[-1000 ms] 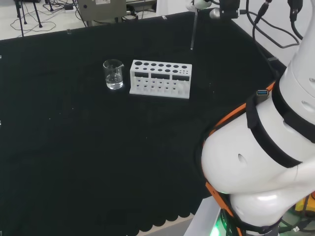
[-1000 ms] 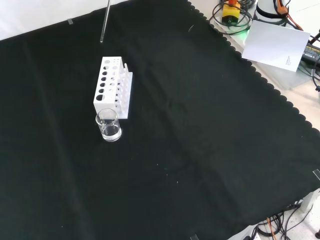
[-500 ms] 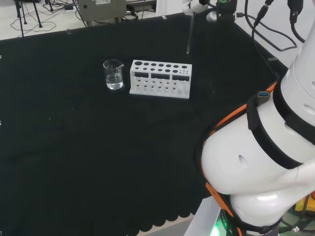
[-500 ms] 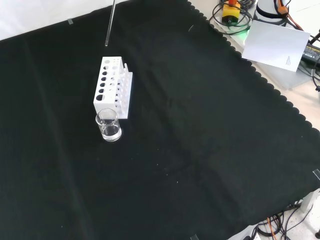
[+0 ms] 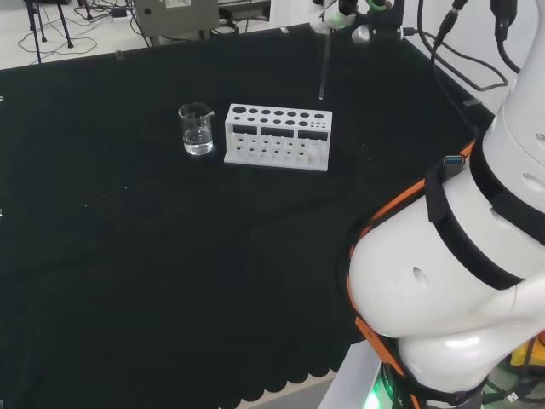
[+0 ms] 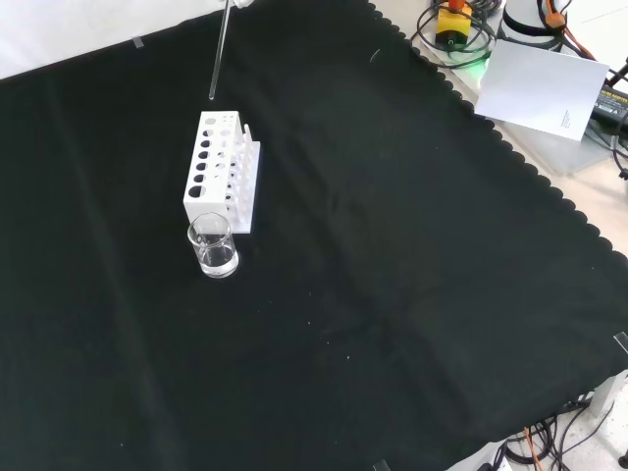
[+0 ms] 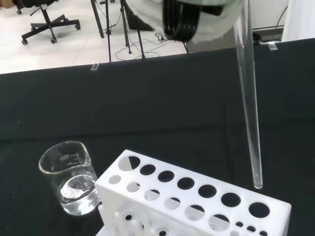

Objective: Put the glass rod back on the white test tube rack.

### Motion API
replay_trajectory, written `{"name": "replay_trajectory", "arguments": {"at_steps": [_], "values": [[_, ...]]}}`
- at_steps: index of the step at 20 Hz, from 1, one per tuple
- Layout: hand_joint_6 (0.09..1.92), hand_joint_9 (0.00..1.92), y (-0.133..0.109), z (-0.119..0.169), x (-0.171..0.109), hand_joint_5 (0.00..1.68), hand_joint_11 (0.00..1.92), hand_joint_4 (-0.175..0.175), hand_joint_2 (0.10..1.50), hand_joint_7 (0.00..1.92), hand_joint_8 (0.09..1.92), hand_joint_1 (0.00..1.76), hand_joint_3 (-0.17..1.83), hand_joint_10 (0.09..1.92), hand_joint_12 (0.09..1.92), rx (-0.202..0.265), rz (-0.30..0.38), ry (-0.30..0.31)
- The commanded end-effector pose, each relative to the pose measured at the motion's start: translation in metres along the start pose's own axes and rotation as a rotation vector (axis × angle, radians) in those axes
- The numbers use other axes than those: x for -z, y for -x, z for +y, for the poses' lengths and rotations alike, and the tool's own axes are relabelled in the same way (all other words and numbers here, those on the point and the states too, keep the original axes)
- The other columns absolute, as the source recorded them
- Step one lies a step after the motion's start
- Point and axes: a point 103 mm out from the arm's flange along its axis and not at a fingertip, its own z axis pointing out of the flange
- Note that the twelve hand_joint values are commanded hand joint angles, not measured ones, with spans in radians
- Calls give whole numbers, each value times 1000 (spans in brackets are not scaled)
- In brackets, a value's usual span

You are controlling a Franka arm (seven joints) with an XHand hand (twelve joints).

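Observation:
A clear glass rod [image 5: 324, 66] hangs almost upright from my hand [image 5: 341, 12] at the head view's top edge, where the fingers pinch its upper end. The rod's lower tip hovers just above the right end of the white test tube rack [image 5: 277, 136]. In the front view the rod [image 6: 217, 54] stands over the far end of the rack [image 6: 221, 172]. The wrist view shows the rod [image 7: 248, 103] with its tip a little above the large holes at one end of the rack [image 7: 197, 194], under a blurred part of the hand [image 7: 197, 19].
A small glass beaker [image 5: 197, 129] with a little clear liquid stands close to the rack's left end in the head view, and nearest the camera as the beaker [image 6: 213, 245] in the front view. Black cloth [image 6: 392, 294] covers the bench. The arm's white links [image 5: 451, 281] stand at the head view's right.
The hand has carried the rod toward the rack and lower: left and down in the head view. Its tip now hangs just above the rack's end.

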Motion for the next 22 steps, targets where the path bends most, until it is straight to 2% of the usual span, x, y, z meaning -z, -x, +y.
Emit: {"name": "replay_trajectory", "arguments": {"at_steps": [1, 12, 22], "values": [[422, 1644, 0, 4, -8, 1177, 1190, -175, 889, 1133, 1117, 1301, 338, 751, 807, 1, 4, -16], [420, 1644, -1, 16, -18, 1178, 1190, -175, 890, 1132, 1117, 1301, 336, 751, 806, 8, 14, -28], [418, 1644, 2, 15, -19, 1179, 1190, -175, 892, 1132, 1117, 1301, 333, 751, 805, -2, 15, -27]]}}
